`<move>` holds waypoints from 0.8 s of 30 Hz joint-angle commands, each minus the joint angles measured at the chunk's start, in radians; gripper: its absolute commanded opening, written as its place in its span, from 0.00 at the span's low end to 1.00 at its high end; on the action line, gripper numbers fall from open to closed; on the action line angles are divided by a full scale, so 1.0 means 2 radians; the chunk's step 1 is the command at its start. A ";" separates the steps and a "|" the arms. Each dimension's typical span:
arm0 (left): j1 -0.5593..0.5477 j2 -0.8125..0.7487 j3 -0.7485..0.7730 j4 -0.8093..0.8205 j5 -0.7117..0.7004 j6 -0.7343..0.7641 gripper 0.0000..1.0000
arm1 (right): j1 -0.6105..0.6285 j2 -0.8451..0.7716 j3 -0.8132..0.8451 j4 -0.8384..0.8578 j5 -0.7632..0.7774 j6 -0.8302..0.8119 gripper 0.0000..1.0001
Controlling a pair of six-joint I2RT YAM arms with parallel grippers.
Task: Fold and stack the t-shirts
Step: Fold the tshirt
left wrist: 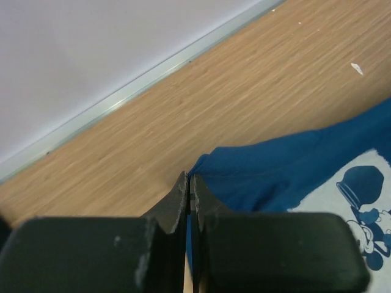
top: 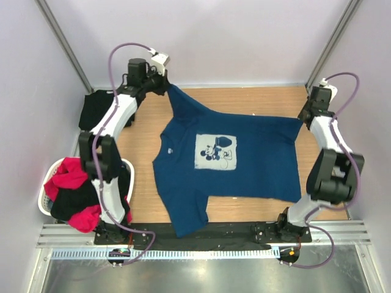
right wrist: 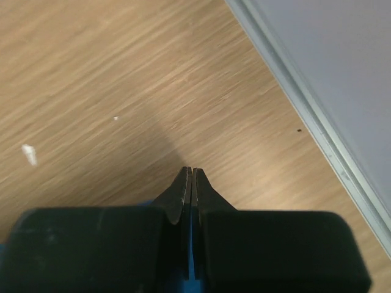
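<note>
A navy blue t-shirt (top: 244,177) with a pale cartoon-mouse print (top: 215,152) lies spread face up on the wooden table. Its collar points left and its near sleeve hangs over the front edge. My left gripper (top: 166,84) is at the far left corner, shut on the shirt's far sleeve. The left wrist view shows that gripper (left wrist: 190,178) with blue cloth (left wrist: 287,171) pinched between its jaws. My right gripper (top: 303,117) is at the far right, shut on the shirt's hem corner. In the right wrist view, a sliver of blue cloth (right wrist: 190,256) shows between that gripper's (right wrist: 192,171) jaws.
A white basket (top: 44,201) stands on the table's near left corner, holding a red t-shirt (top: 67,177) and a black one (top: 73,204). Another black t-shirt (top: 95,110) lies at the far left. Pale walls and metal posts close in the back and both sides.
</note>
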 commanded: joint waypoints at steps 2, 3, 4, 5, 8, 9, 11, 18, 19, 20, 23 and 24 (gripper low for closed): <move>0.002 0.107 0.094 0.080 0.047 -0.006 0.00 | -0.001 0.121 0.066 0.118 -0.013 -0.012 0.01; 0.002 0.130 0.118 0.079 0.047 -0.005 0.00 | -0.001 0.150 0.086 0.121 -0.021 -0.009 0.01; 0.002 0.162 0.151 0.082 0.048 -0.005 0.00 | -0.001 0.192 0.127 0.121 -0.033 0.000 0.01; 0.003 0.178 0.169 0.084 0.048 -0.002 0.00 | -0.001 0.217 0.147 0.120 -0.038 0.004 0.01; 0.002 0.223 0.219 0.088 0.047 0.008 0.00 | -0.001 0.279 0.214 0.125 -0.031 0.010 0.01; 0.002 0.230 0.228 0.091 0.046 0.016 0.00 | -0.001 0.290 0.228 0.126 -0.027 0.009 0.01; 0.002 0.243 0.241 0.095 0.047 0.022 0.00 | -0.001 0.311 0.265 0.121 -0.026 0.005 0.01; 0.001 0.232 0.219 0.109 0.045 0.035 0.00 | -0.001 0.352 0.311 0.121 -0.038 0.010 0.01; 0.001 0.226 0.212 0.111 0.042 0.039 0.00 | -0.001 0.353 0.312 0.122 -0.037 0.010 0.01; 0.000 0.220 0.204 0.112 0.043 0.041 0.00 | -0.001 0.353 0.314 0.122 -0.037 0.011 0.01; -0.001 0.194 0.171 0.112 0.047 0.054 0.00 | -0.001 0.348 0.310 0.120 -0.040 0.010 0.01; -0.002 0.184 0.159 0.113 0.047 0.059 0.00 | -0.001 0.345 0.302 0.122 -0.040 0.009 0.01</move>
